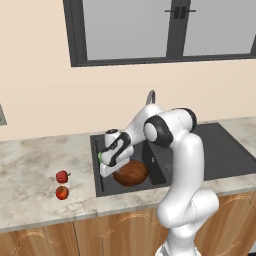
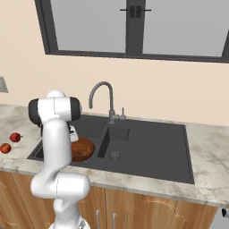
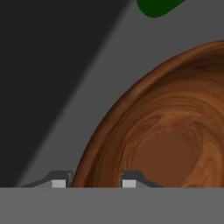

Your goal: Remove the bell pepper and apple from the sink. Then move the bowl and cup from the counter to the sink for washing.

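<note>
Task status: the deep-red stemmed bell pepper and the round orange-red apple both lie on the light marbled stone worktop at the left of the left base view, outside the dark charcoal double-basin sink; removal is judged complete. The wide brown wooden bowl sits in the large basin. The small bright green cup appears at the top edge of the hand view, over the basin floor beside the bowl; whether it rests there cannot be confirmed.

Claw state: the fingertips straddle the bowl's rim at the bottom of the hand view, one outside, one inside. Contact with the rim cannot be told
</note>
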Available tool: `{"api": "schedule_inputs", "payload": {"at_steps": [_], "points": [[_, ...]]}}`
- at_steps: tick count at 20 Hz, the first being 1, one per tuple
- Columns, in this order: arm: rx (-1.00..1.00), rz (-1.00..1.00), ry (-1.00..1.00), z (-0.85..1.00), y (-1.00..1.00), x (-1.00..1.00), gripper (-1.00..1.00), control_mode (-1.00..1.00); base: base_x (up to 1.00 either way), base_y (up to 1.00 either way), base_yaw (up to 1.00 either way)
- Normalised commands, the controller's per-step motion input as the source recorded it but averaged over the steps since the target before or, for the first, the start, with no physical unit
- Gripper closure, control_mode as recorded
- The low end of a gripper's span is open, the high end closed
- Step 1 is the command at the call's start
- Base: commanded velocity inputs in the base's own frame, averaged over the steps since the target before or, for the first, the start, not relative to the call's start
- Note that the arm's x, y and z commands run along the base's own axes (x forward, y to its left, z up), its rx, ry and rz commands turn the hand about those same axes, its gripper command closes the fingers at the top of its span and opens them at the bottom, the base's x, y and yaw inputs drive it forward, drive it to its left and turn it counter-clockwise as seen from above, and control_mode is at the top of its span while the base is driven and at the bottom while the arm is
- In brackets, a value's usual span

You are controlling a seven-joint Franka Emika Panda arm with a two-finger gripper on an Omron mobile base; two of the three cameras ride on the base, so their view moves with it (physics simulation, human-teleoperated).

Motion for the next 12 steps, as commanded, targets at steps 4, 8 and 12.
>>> {"api": "schedule_inputs", "payload": {"at_steps": [4, 8, 12], "points": [[0.0, -0.17, 0.0, -0.06, 0.0, 0.0, -1.0, -1.0, 0.0, 0.0, 0.0], [0.0, -0.17, 0.0, 0.0, 0.0, 0.01, -1.0, -1.0, 0.0, 0.0, 0.0], [0.0, -0.15, 0.02, 0.09, 0.0, 0.03, -1.0, -1.0, 0.0, 0.0, 0.0]]}}
